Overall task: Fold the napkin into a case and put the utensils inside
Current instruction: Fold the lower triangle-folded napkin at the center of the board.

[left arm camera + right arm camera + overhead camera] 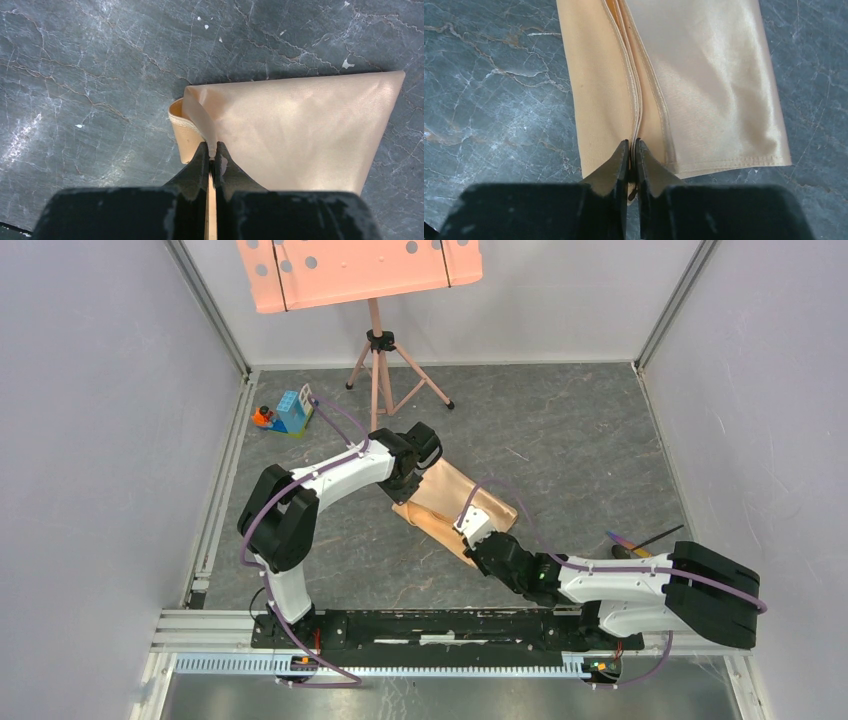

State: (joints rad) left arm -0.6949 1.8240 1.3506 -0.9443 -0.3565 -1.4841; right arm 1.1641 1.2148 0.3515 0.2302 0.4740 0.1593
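step: fold napkin (300,125) | left gripper (211,151): pinching far-left corner | right gripper (632,148): pinching near hem | tip: move both together, edges aligned

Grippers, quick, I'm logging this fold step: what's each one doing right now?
Left gripper: closed, pinching a fold of the napkin.
Right gripper: closed on the napkin's hemmed edge.

Arms (330,475) white w/ black joints; purple cables (492,482) alongside; claw fingers (194,172) matte black, tapered.
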